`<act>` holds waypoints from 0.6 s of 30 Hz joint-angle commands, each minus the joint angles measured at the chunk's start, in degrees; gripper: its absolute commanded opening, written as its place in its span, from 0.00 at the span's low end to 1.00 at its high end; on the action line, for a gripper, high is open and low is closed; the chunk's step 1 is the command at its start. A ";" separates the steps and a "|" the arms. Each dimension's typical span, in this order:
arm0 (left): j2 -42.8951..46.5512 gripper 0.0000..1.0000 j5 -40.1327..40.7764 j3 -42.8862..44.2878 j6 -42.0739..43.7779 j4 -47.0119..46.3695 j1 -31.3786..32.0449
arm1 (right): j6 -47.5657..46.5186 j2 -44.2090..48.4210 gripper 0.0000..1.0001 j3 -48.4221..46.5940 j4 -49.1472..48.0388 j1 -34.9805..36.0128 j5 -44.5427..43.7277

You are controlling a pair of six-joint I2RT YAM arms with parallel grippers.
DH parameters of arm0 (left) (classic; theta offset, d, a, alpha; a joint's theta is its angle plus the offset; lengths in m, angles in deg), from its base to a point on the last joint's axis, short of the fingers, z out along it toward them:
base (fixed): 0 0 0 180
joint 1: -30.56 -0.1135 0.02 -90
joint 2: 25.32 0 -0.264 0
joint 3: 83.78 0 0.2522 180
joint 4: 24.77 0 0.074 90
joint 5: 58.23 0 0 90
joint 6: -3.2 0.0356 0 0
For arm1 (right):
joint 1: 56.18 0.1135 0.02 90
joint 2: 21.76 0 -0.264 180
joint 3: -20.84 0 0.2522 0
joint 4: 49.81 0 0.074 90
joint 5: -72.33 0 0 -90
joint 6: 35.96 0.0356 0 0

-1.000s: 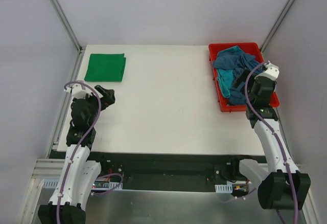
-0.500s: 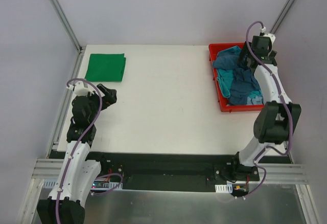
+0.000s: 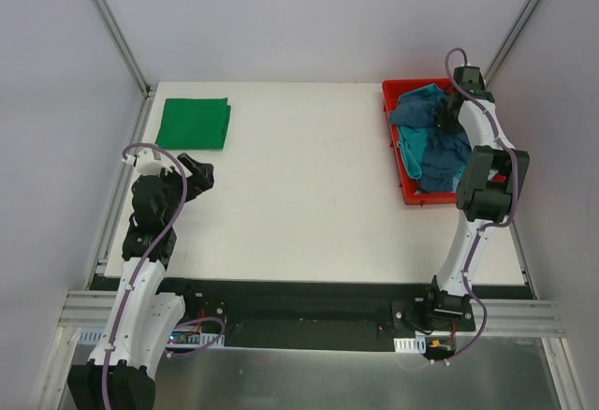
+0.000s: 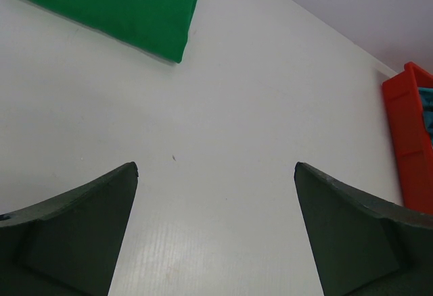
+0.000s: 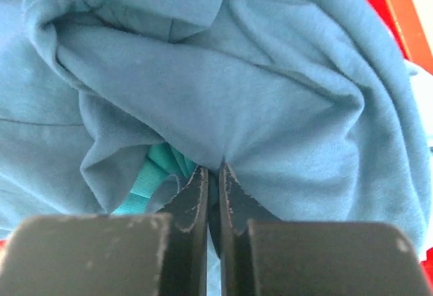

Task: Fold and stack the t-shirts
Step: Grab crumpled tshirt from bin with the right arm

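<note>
Your right gripper point(image 5: 212, 174) is clenched on a fold of the blue t-shirt point(image 5: 223, 100) in the red bin point(image 3: 412, 193), with the fabric bunched at its 2 fingertips (a teal t-shirt point(image 5: 150, 171) peeks out beneath). Your left gripper point(image 4: 215, 169) gapes over the table point(image 4: 223, 107), and the folded green t-shirt point(image 4: 128, 5) lies well beyond it.

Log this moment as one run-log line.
right gripper: shut on blue t-shirt in red bin | left gripper: open above table | green t-shirt: folded, far-left corner
</note>
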 commanded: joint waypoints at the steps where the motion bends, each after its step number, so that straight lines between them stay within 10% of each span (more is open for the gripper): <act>1: 0.15 0.99 -0.44 2.38 0.85 -2.02 -0.21 | 0.03 4.85 0.01 -4.03 1.94 -0.13 0.96; 18: -0.12 0.99 -3.16 2.55 0.32 -2.11 -0.21 | -2.44 42.38 0.01 3.27 -12.56 8.82 16.50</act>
